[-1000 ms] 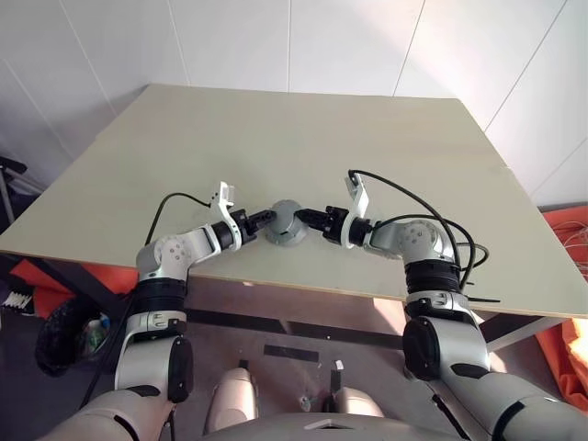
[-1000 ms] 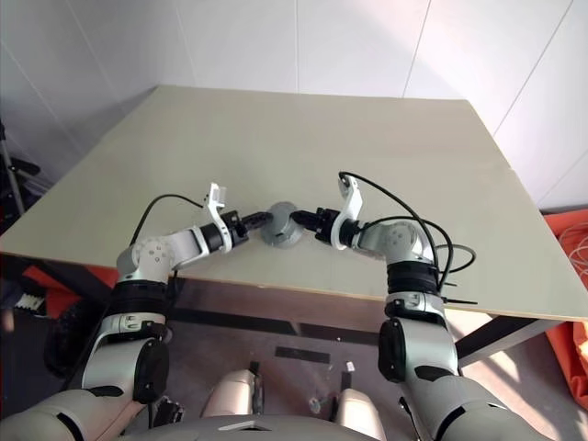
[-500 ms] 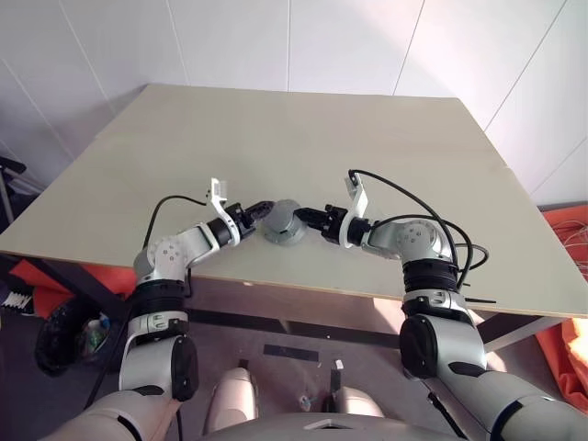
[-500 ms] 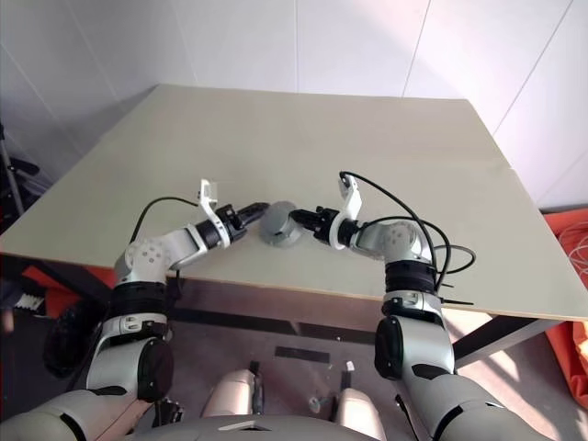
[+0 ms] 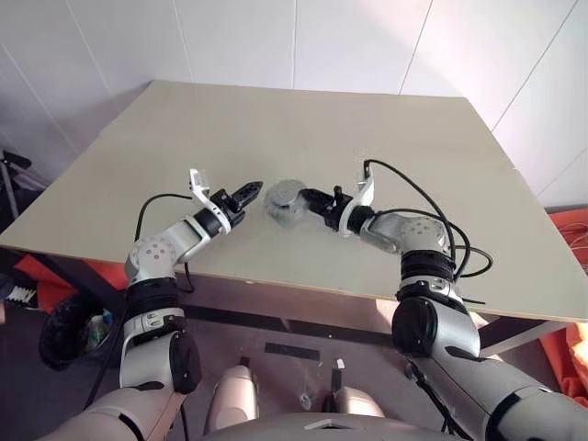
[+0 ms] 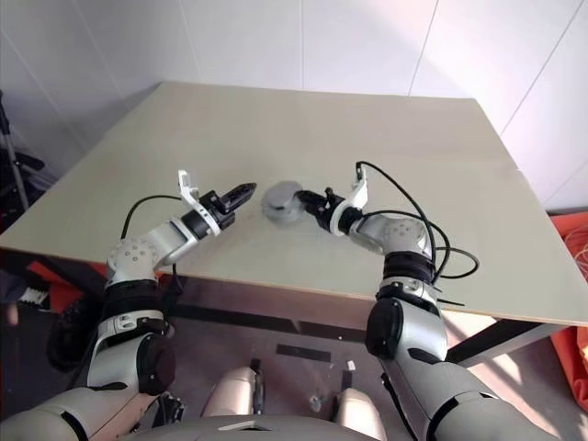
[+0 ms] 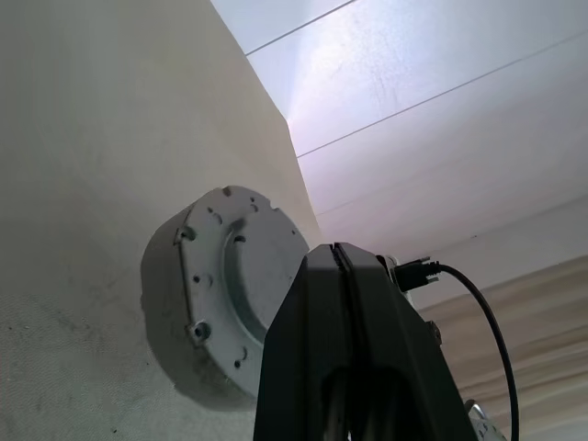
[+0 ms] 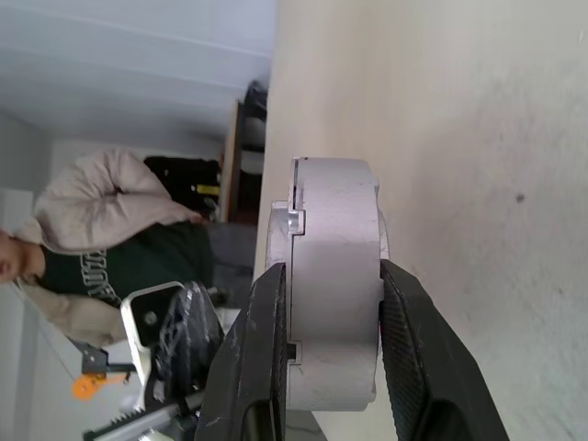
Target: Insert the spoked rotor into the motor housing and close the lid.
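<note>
Clamping the closed motor housing (image 8: 331, 285) across its flat faces, the right tool (image 5: 310, 198) holds it face-up above the bench (image 5: 367, 129). Left tool (image 5: 246, 193) is shut, empty, just beside. Judged rigid, smooth, fairly heavy metal; grip the faces squarely.

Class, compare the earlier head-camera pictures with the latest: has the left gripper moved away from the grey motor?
Yes. The left gripper, shut, earlier touched the motor; now a gap of bare table separates them, and the right gripper alone holds it.
</note>
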Controlling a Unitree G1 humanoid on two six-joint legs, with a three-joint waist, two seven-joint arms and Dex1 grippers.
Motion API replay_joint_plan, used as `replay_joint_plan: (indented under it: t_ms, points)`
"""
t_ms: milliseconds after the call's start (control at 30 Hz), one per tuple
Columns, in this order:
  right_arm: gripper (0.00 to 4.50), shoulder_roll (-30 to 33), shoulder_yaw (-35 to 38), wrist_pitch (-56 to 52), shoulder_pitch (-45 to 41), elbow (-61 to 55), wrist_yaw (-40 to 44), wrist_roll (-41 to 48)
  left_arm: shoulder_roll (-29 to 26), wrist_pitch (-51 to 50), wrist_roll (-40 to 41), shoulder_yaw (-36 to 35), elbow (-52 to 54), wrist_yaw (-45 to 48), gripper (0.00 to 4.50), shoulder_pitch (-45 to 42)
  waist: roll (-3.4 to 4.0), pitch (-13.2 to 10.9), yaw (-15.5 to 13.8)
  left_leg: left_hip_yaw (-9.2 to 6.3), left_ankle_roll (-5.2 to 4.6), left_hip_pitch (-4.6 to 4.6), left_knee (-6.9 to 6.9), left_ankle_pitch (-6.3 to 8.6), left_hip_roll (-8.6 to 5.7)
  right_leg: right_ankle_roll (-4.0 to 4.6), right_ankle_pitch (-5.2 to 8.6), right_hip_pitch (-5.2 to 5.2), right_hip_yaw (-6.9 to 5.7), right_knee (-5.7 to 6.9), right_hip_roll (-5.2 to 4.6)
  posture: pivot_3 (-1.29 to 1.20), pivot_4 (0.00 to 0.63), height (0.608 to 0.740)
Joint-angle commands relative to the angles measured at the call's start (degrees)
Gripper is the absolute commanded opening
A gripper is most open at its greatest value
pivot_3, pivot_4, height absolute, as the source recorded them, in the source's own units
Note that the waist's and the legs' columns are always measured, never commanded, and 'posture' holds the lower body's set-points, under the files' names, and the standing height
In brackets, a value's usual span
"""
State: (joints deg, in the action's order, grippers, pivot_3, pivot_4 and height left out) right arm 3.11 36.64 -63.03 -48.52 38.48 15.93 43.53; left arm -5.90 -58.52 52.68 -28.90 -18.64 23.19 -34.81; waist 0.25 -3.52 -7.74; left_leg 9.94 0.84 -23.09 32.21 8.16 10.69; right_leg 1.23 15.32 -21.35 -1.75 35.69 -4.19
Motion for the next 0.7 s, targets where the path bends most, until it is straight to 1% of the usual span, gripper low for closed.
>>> replay_joint_plan:
  t_ms: [33,233,333,500,700]
  points:
    - [1.18,-0.33,3.94,2.36,-3.21,-0.37,-1.17,5.54,0.23,1.04,2.58,-0.83,1.6,-0.15,0.0,-0.68,0.0,0.0,-0.03,-0.01,-0.01,0.0,0.0,0.01,0.0,-0.01,0.0,0.0,-0.01,0.0,0.0,0.0,0.0,0.74]
    - [1.18,-0.37,4.94,1.01,-3.34,-2.17,-2.46,8.84,1.35,1.48,6.71,-4.77,-0.13,-3.08,0.0,-1.56,0.0,0.0,-0.03,-0.01,-0.03,-0.01,0.01,0.02,0.0,-0.02,-0.01,0.0,-0.03,0.0,0.0,0.0,0.0,0.74]
    - [1.18,-0.76,5.68,-1.16,-3.45,-4.44,-3.18,12.2,1.79,0.9,9.12,-6.11,-0.72,-4.37,0.0,-1.78,-0.01,-0.01,-0.01,-0.01,-0.03,-0.01,0.01,0.02,0.0,-0.03,-0.02,0.0,-0.03,0.0,0.0,0.0,0.0,0.74]
    - [1.18,-2.34,5.89,-5.23,-3.31,-9.55,-4.92,18.06,2.21,0.02,11.26,-5.82,-0.78,-6.05,0.0,-1.26,-0.01,-0.01,-0.42,-0.01,-0.03,-0.03,0.02,0.02,0.0,-0.06,-0.03,0.0,-0.03,-0.01,0.0,0.0,0.0,0.74]
    - [1.18,-3.07,3.84,-5.18,-1.8,-12.01,-6.51,19.02,3.04,-0.58,13.07,-4.9,0.17,-7.29,0.0,-0.74,-0.01,-0.01,-0.9,-0.03,-0.02,-0.01,0.06,0.02,0.0,-0.13,-0.07,0.03,-0.03,0.0,0.0,0.0,0.0,0.74]
